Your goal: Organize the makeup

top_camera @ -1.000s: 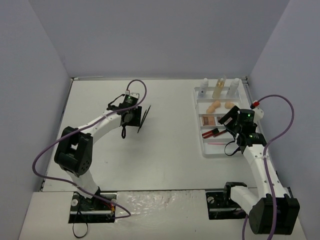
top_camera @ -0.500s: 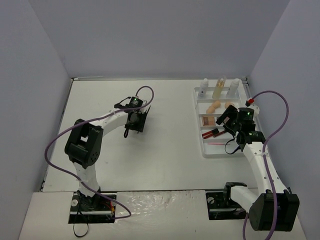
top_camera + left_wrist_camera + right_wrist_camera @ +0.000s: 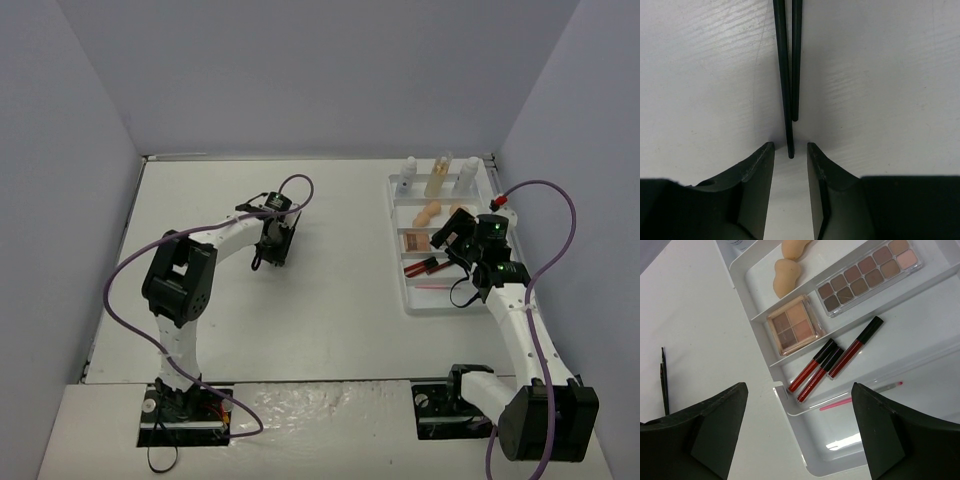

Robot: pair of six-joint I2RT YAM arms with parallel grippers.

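1. Brushes (image 3: pixel 784 75) lay on the table (image 3: pixel 700 75), left of centre; left gripper (image 3: pixel 790 147) had come down over their ends, jaws narrowed from before, not yet clamped.
2. Right gripper (image 3: pixel 799 387) stayed spread wide, empty, above tray (image 3: pixel 805 450) holding lip tubes (image 3: pixel 815 367), palettes (image 3: pixel 867 275), sponges (image 3: pixel 786 277).

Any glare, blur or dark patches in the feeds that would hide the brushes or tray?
Left wrist: brushes sharp on evenly lit table; fingers dark, little detail. Right wrist: tray contents sharp, one small glare patch in its bottom compartment; fingers near-black, soft. Top: light even, glare only on the shiny near strip.
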